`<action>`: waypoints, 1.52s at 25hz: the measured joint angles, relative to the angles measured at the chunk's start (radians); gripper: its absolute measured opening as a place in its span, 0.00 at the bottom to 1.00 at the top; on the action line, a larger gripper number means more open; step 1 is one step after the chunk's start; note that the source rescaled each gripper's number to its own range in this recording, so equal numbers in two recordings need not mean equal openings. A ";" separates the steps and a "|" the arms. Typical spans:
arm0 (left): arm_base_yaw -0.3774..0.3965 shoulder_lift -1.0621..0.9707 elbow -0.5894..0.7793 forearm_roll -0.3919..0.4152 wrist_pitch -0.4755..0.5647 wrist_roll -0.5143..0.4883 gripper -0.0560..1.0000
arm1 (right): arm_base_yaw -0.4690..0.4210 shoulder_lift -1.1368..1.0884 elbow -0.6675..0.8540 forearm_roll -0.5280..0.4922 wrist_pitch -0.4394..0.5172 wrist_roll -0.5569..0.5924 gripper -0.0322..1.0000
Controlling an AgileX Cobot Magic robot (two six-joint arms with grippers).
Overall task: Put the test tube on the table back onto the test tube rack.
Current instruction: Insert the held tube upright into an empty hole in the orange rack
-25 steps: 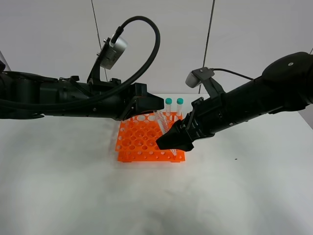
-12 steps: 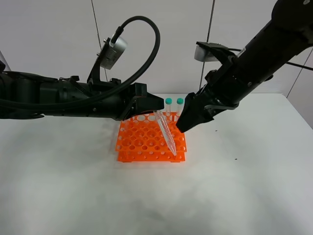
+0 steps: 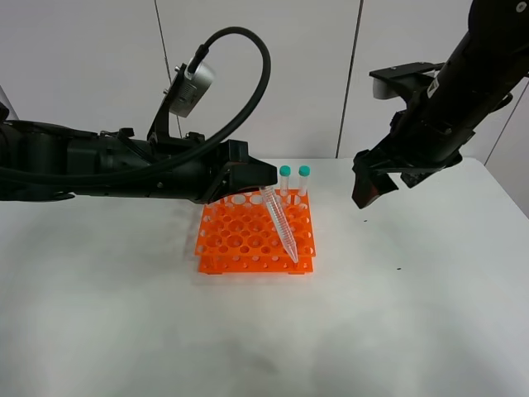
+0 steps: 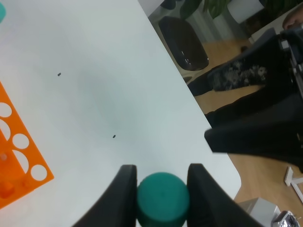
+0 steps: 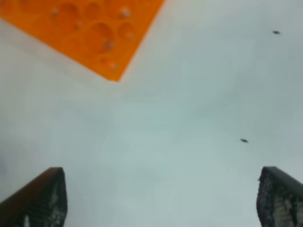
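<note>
Three teal-capped tubes in all: two upright tubes (image 3: 284, 180) stood in the back row of one orange test tube rack (image 3: 235, 241), the test tube (image 3: 281, 223) leaned tilted, tip at the rack's front-right holes, cap pinched in the left gripper (image 4: 162, 189), while the right gripper (image 3: 368, 190) hung wide and empty above the white table (image 3: 397, 322), pale wall panels (image 3: 91, 50) behind.
</note>
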 joint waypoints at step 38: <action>0.000 0.000 0.000 0.000 0.000 -0.001 0.05 | -0.302 -1.116 0.725 -0.015 -0.019 0.019 0.89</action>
